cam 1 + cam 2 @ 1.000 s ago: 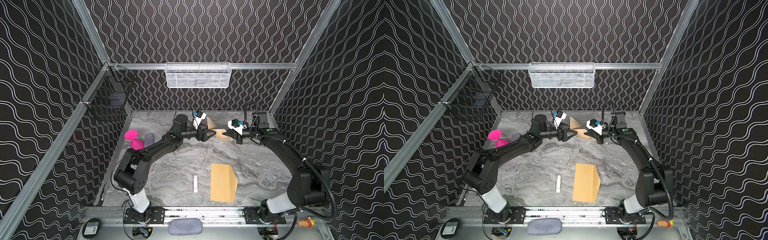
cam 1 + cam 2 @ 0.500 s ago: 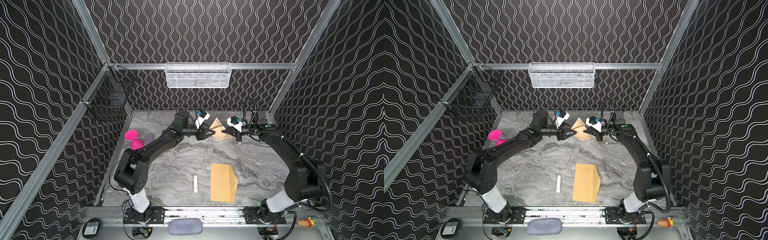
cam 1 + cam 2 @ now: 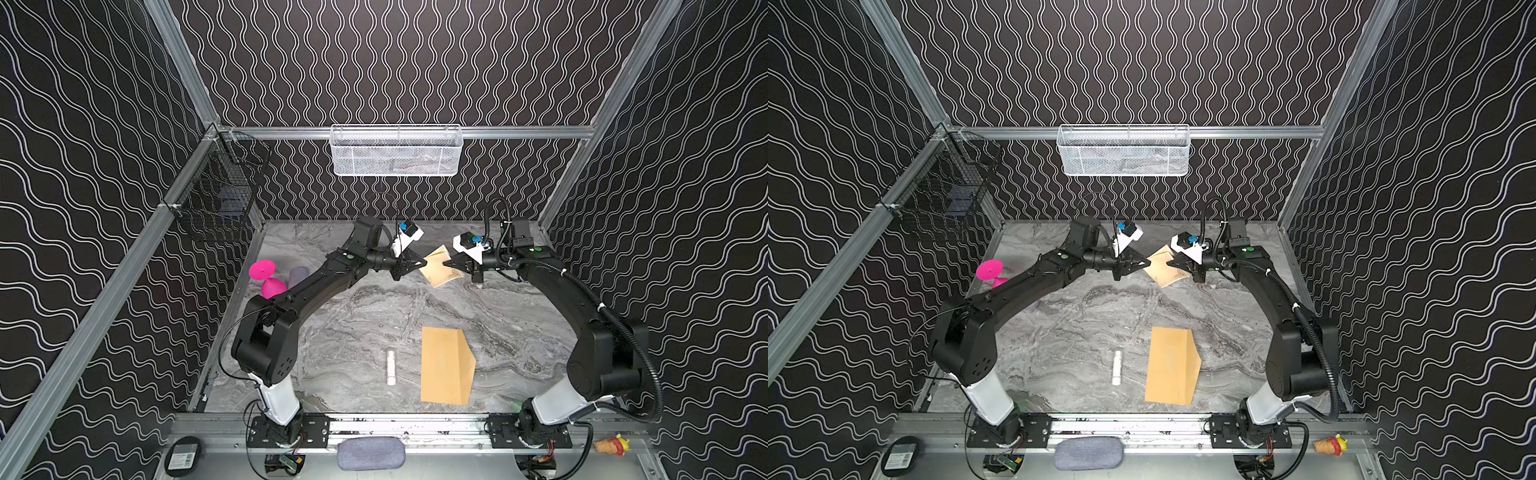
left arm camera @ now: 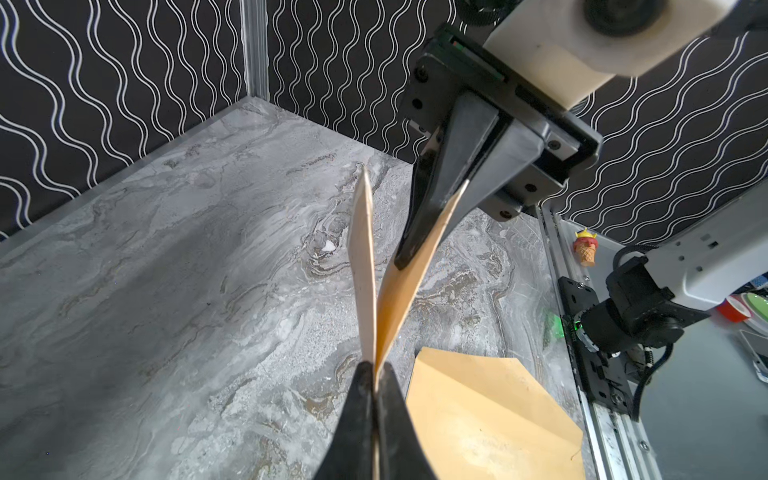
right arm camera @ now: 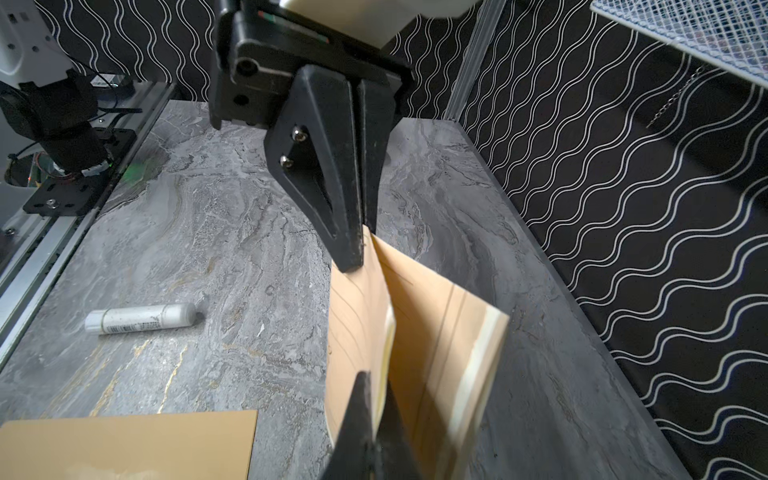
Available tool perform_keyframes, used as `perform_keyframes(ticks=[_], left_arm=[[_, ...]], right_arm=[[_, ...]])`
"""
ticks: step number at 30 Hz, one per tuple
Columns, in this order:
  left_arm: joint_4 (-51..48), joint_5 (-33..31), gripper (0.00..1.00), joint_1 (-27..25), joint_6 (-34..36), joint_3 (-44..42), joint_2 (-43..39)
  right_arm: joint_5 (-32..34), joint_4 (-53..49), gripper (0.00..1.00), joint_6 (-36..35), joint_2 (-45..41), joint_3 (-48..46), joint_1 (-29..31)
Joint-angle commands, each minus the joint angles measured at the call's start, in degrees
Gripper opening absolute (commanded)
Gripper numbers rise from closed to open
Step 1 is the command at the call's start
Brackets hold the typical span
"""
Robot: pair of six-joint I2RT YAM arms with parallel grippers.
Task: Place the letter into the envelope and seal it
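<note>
The letter [image 3: 438,270], a pale tan sheet folded into a V, hangs in the air above the back of the table between both arms. My left gripper [image 3: 423,263] is shut on one edge of it, and in the left wrist view the sheet's two leaves [image 4: 397,291] run out from the shut jaws [image 4: 375,372]. My right gripper [image 3: 446,263] is shut on the opposite edge [image 5: 436,332], its fingertips [image 5: 374,386] pinching one leaf. The brown envelope [image 3: 442,365] lies flat near the front, its flap open to the right, apart from both grippers.
A white glue stick [image 3: 390,367] lies just left of the envelope. A pink goblet [image 3: 266,278] and a grey-lavender case [image 3: 298,276] sit by the left wall. A white mesh basket [image 3: 395,151] hangs on the back wall, a black wire basket [image 3: 220,203] on the left wall.
My left gripper, open a second ago, reached right to the letter and shut on its edge. My right gripper kept its hold and shifted slightly back.
</note>
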Motion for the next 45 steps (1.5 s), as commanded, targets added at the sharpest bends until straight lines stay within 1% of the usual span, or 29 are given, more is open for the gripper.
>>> perform_keyframes(ticks=[1,2,4,5,6,7,8,9,10,12,13,14,16,17,19,21,23,25,27,29,31,33,35,37,39,42,44,45], left_arm=[[-0.7,-0.4,0.02,-0.1,-0.4,0.4,-0.1],[-0.4,-0.5,0.0,0.0,-1.1,0.2,-0.2],[1.2,-0.9,0.0,0.2,-3.6,-0.7,-0.8],[3.0,-1.5,0.0,0.4,-5.7,-1.6,-1.1],[5.8,-2.0,0.0,0.7,-8.7,-2.9,-1.7],[9.4,-2.4,0.0,1.1,-12.3,-4.7,-2.4],[12.4,-3.3,0.0,1.3,-15.5,-6.4,-3.0],[15.8,-4.1,0.0,1.4,-19.0,-8.2,-3.8],[19.7,-4.6,0.0,1.5,-22.3,-9.9,-4.3],[26.0,-6.1,0.0,1.5,-28.2,-12.7,-5.2],[29.4,-6.8,0.0,1.5,-31.3,-14.1,-5.5],[32.0,-7.7,0.0,1.5,-34.4,-15.3,-5.7],[37.1,-10.2,0.0,1.5,-40.3,-17.8,-6.2],[39.9,-11.3,0.0,1.5,-43.1,-18.9,-6.5],[46.3,-14.5,0.0,1.3,-49.2,-22.0,-7.0],[50.4,-16.8,0.0,1.0,-53.9,-23.9,-7.4],[52.4,-19.2,0.0,0.8,-57.3,-25.4,-8.0],[55.0,-21.1,0.0,0.5,-60.5,-27.0,-8.6],[57.1,-21.5,0.0,0.1,-63.2,-27.8,-8.8],[58.0,-20.5,0.0,-0.1,-65.5,-27.6,-8.7],[59.7,-18.6,0.0,-0.2,-67.3,-27.3,-8.7],[60.9,-17.1,0.0,-0.2,-68.7,-27.2,-8.6],[62.1,-16.7,0.0,-0.3,-69.7,-27.6,-8.9],[63.0,-16.1,0.0,-0.4,-70.5,-27.8,-9.0],[63.7,-15.9,0.0,-0.4,-71.3,-28.2,-9.0],[65.4,-15.6,0.0,-0.8,-72.4,-28.5,-8.5],[66.3,-15.2,0.0,-1.0,-73.2,-28.5,-8.0],[66.5,-15.0,0.0,-1.1,-73.5,-28.5,-7.9]], right_arm=[[-0.5,-0.3,0.1,-0.1,0.1,0.7,0.0],[-0.3,0.1,0.16,0.6,0.2,0.7,0.0],[0.3,0.6,0.31,2.6,-0.3,1.0,0.0],[0.6,1.1,0.36,4.1,-0.7,1.1,0.0],[1.3,2.5,0.41,7.0,-1.3,1.0,0.0],[2.8,4.6,0.49,11.5,-2.2,0.6,-0.1],[4.3,7.4,0.55,16.4,-3.2,0.0,-0.1],[6.7,12.2,0.6,23.8,-4.7,-1.5,-0.1],[9.6,18.3,0.68,32.8,-6.2,-3.5,-0.1],[15.0,29.2,0.77,49.5,-9.4,-8.5,-0.1],[17.5,34.8,0.79,58.3,-11.1,-11.3,-0.1],[18.9,38.8,0.78,64.9,-12.6,-13.8,-0.1],[23.6,44.9,0.8,79.1,-16.3,-18.0,0.2],[24.4,47.1,0.79,85.0,-17.7,-21.6,0.3],[25.1,50.7,0.8,95.7,-21.0,-26.1,0.3],[25.6,55.0,0.79,105.7,-23.8,-30.7,0.3],[25.9,60.2,0.78,116.5,-25.6,-34.8,0.3],[24.9,66.5,0.78,124.0,-26.3,-38.3,0.1],[23.0,72.2,0.78,128.2,-25.9,-40.6,0.2],[20.0,78.4,0.78,128.5,-24.1,-41.2,0.2],[14.7,83.8,0.79,126.2,-21.5,-40.8,0.0],[9.6,86.9,0.79,123.1,-18.9,-39.5,-0.1],[6.8,87.9,0.78,121.0,-17.0,-38.6,-0.1],[5.5,91.1,0.78,120.4,-15.9,-38.8,-0.1],[5.7,90.7,0.8,118.8,-15.7,-39.2,-0.2],[6.3,87.2,0.8,115.1,-15.8,-38.8,-0.1],[6.1,87.9,0.79,114.7,-15.1,-38.6,-0.1],[5.9,89.2,0.78,115.2,-14.5,-38.5,-0.1]])
